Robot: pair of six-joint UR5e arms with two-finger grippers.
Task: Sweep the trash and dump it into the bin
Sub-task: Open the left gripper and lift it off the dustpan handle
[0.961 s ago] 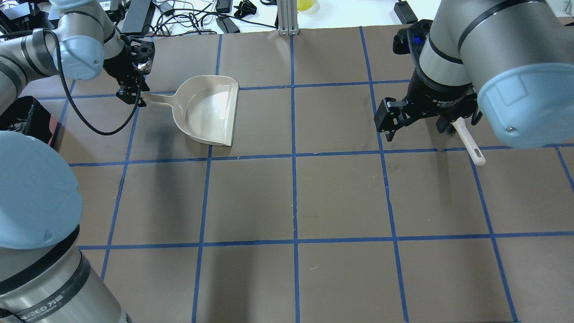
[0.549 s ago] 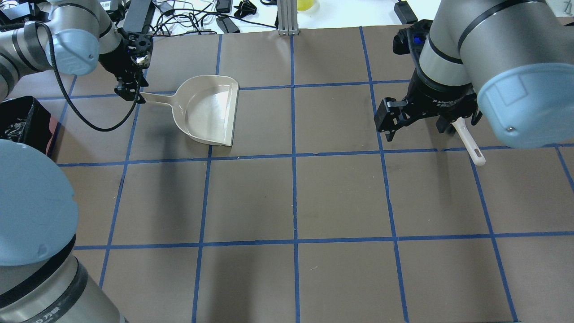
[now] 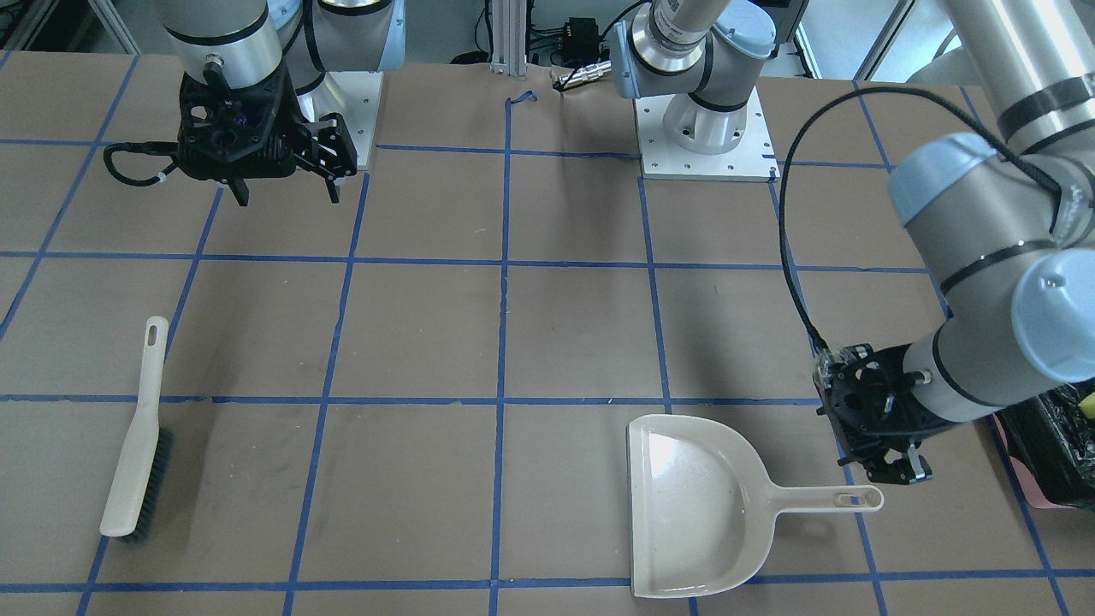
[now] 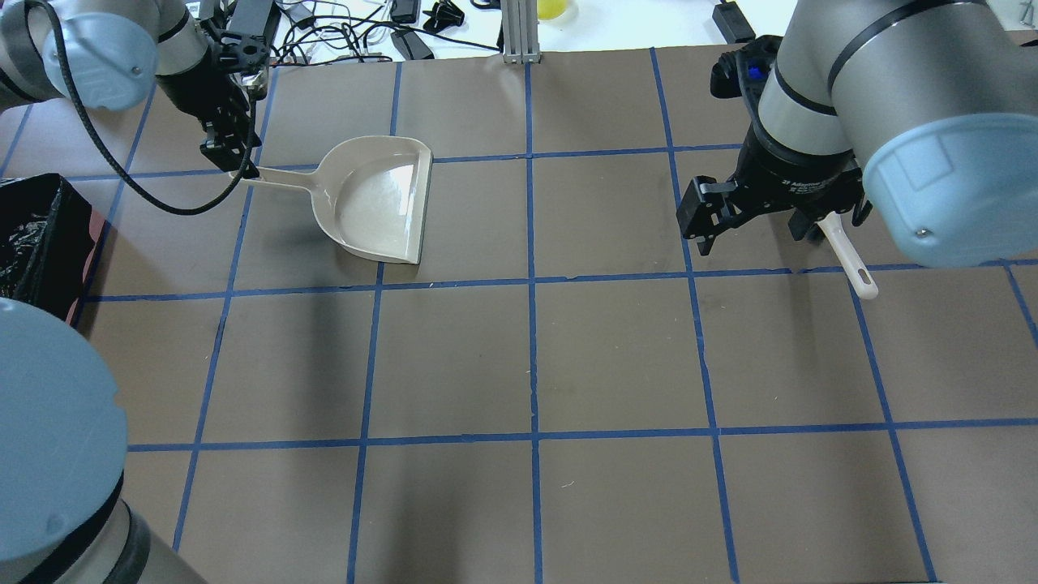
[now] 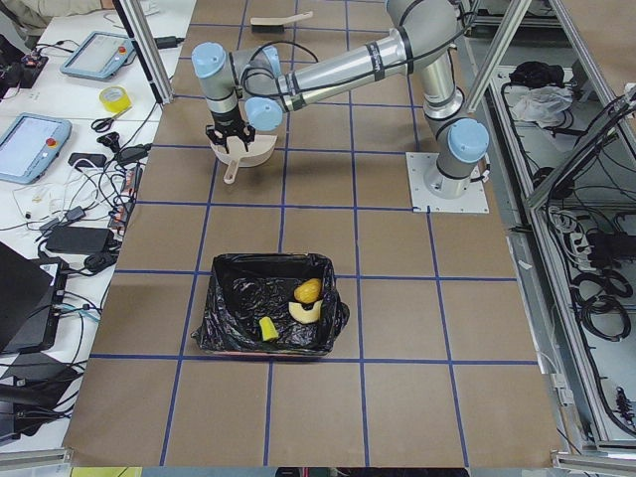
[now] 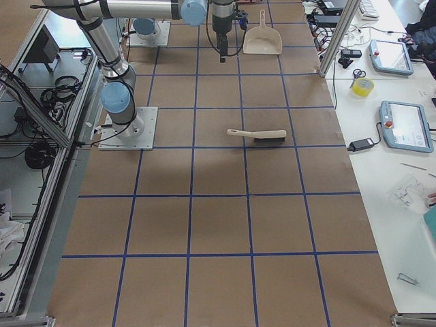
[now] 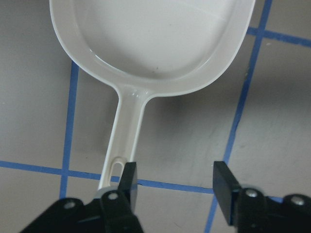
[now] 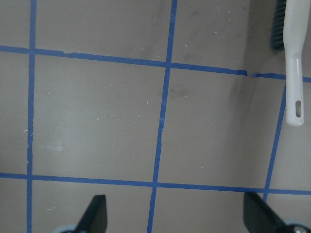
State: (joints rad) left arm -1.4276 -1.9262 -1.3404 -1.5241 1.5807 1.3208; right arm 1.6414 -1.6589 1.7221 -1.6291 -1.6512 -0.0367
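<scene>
The trash lies in the bin [image 5: 227, 298], which is lined with a black bag: a golden-brown lump [image 5: 309, 290], a croissant-like piece [image 5: 304, 312] and a yellow wedge [image 5: 268, 328]. The bin also shows at the left edge of the overhead view [image 4: 32, 235]. My left gripper [image 7: 175, 187] is open and empty, hovering by the handle end of the empty beige dustpan [image 4: 377, 199]; the handle passes just outside one finger [image 7: 129, 178]. My right gripper [image 4: 750, 234] is open and empty, raised above the table beside the brush [image 3: 137, 445].
The white-handled brush [image 8: 293, 63] lies flat on the table on my right side. The dustpan [image 3: 693, 505] lies flat with its mouth toward the table's middle. Cables and devices crowd the far edge. Brown paper with a blue tape grid covers the table [image 4: 535, 357].
My left gripper has risen above the dustpan handle's end, and more of the bin now shows. The dustpan, brush and right arm have not moved.
</scene>
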